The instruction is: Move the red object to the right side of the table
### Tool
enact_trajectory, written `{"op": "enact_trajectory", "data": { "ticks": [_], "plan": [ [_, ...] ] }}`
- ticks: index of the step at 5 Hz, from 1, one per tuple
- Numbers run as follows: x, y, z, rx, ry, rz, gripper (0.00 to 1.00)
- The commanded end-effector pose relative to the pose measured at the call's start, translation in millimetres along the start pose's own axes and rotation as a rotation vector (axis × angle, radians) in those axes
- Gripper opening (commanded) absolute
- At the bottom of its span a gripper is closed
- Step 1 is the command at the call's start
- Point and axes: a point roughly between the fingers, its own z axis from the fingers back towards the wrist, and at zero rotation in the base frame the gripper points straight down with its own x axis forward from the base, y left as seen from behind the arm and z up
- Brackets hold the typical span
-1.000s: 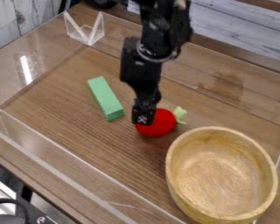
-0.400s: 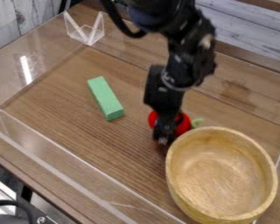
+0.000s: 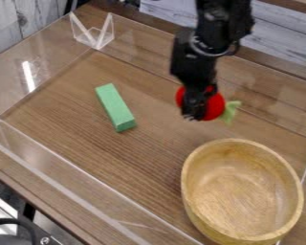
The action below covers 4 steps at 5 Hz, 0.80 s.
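The red object (image 3: pixel 210 103), a small red toy fruit with a light-green leafy tip (image 3: pixel 231 111), is right of the middle of the table (image 3: pixel 79 144), behind the wooden bowl. My gripper (image 3: pixel 198 101) comes down on it from above. Its dark fingers are closed around the fruit and cover its middle. Whether the fruit rests on the wood or hangs just above it cannot be told.
A flat green rectangular block (image 3: pixel 115 106) lies left of the gripper. A round light wooden bowl (image 3: pixel 186 184) fills the front right corner. Low clear acrylic walls (image 3: pixel 41 167) edge the tabletop, and a clear acrylic stand (image 3: pixel 95 32) is at the back left.
The gripper has closed on the red fruit and moved back and to the right with it, away from the bowl's rim. The green block and bowl have not moved.
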Motion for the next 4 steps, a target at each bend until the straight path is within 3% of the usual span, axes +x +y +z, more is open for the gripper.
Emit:
{"op": "enact_trajectory", "data": {
  "ticks": [1,2,3,4],
  "plan": [
    [-27.2,-26,7.4,-0.086,0.034,-0.089,0.0],
    [-56.0,-36,-2.4,-0.113,0.046,-0.181,0.0],
    [-76.9,-43,-4.7,-0.135,0.021,-0.184,0.0],
    [-77.0,-52,2.0,-0.159,0.008,-0.163,0.0]
  ]
}}
